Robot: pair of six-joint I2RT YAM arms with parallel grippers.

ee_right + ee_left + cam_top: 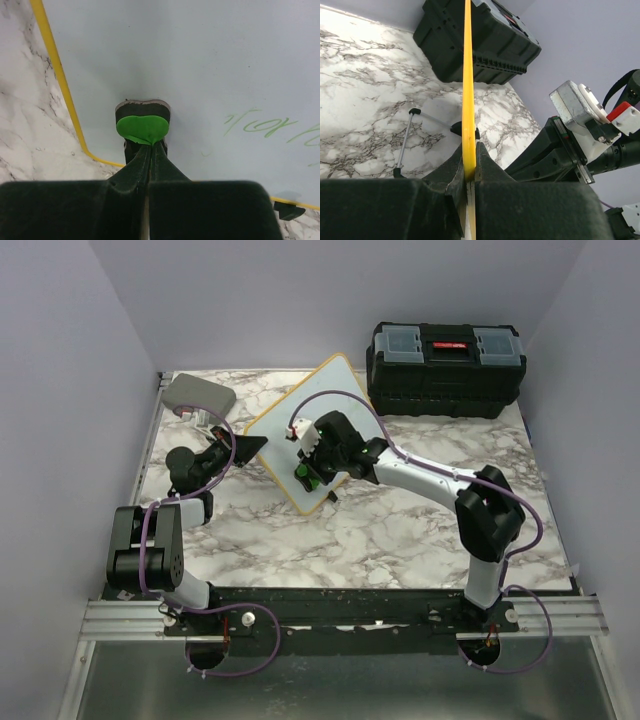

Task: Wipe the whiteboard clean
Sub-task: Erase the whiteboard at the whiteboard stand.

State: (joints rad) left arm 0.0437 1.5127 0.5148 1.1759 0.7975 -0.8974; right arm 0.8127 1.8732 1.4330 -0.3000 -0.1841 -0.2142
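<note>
Top external view takes in the whole marble surface [400, 530]. At its far left corner lies a grey case [200, 395]. Just right of the case, the left pincer [250, 447] meets the left corner of the whiteboard [330, 375]. The board sits turned cornerwise at the middle back of the surface, between the case and a black toolbox [445, 368] at the far right. The right pincer [303, 477] is over the board's near half with a spot of green at its tip. From this height neither grip can be read closely, and any writing is too small to make out.

Left wrist view supplies the first grip. On its left, a thin wire leg [405, 142] with black tips rests on the marble. At centre the board appears edge-on as a yellow frame [468, 75] running straight up the picture, and the left pincer is closed tight on that frame with one finger on each side. The toolbox stands behind it, and the right arm's wrist [580, 115] shows at the right edge. The board's face is not visible from here.

Right wrist view gives that face. Marble and the curved frame corner lie at the left. At centre the right pincer is shut on a green eraser [142, 128], whose dark pad sits against the white surface. To the right of it a line of green writing [265, 125] runs off the picture's edge, and a small black foot [289, 210] pokes out under the frame at the lower right.
</note>
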